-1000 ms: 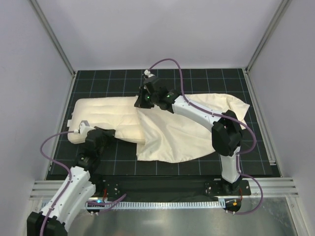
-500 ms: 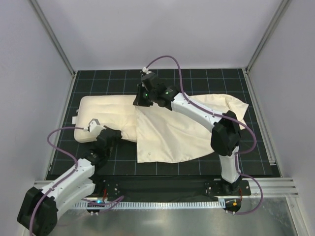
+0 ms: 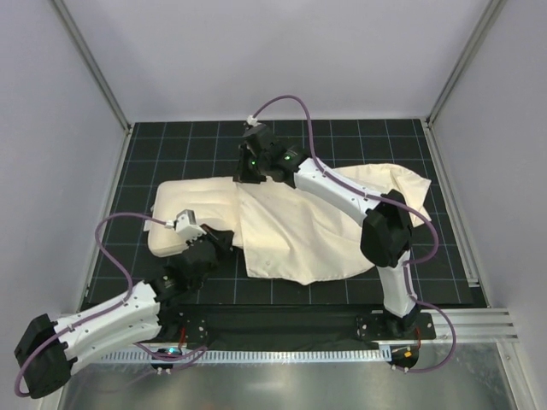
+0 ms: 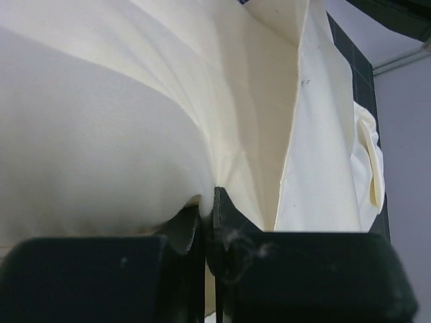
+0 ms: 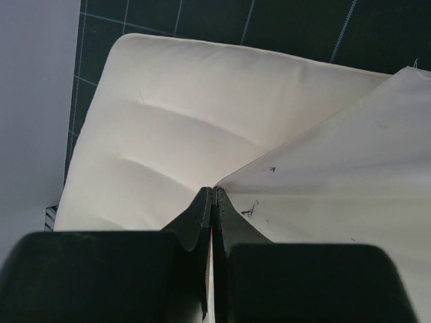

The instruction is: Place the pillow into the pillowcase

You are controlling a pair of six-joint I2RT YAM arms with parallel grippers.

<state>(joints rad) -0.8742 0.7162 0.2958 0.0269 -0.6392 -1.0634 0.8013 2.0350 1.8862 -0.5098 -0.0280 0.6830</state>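
Overhead, the pillow [image 3: 192, 203] lies left, its right end hidden by the pillowcase [image 3: 299, 239]. Only wrist views show my left pincer [image 4: 210, 202] clamped on the pillow, my right pincer [image 5: 213, 196] on the pillowcase edge.

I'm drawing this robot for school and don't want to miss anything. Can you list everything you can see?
pillow: one, cream-white, left side of the mat, right end covered by the pillowcase
pillowcase: one, cream, wrinkled, right of middle
mat: one, black with a grid, under everything
walls: three, pale grey-white, around the mat
cables: two, purple, one looping off each arm
arms: two, white with black joints, bolted at the near edge
left gripper: one, black, shut on the pillow's near edge
right gripper: one, black, shut on the pillowcase's far corner
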